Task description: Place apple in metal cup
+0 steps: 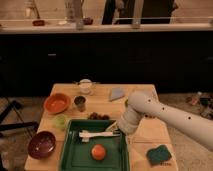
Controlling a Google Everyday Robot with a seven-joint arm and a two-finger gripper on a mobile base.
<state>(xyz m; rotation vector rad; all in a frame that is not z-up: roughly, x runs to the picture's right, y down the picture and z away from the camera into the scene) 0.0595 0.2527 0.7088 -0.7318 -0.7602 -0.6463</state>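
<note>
Apple [98,151] lies loose in green tray [68,150], just camera-side of the claw [113,128], which hangs spread apart, empty, at tray's far edge; metal cup [80,103] beyond tray.

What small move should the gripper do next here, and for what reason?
Probably move the gripper a little toward the camera and down, over the apple. The apple lies free in the green tray, while the gripper, open and holding nothing, is at the tray's far right edge. The metal cup stands on the table beyond the tray.
</note>
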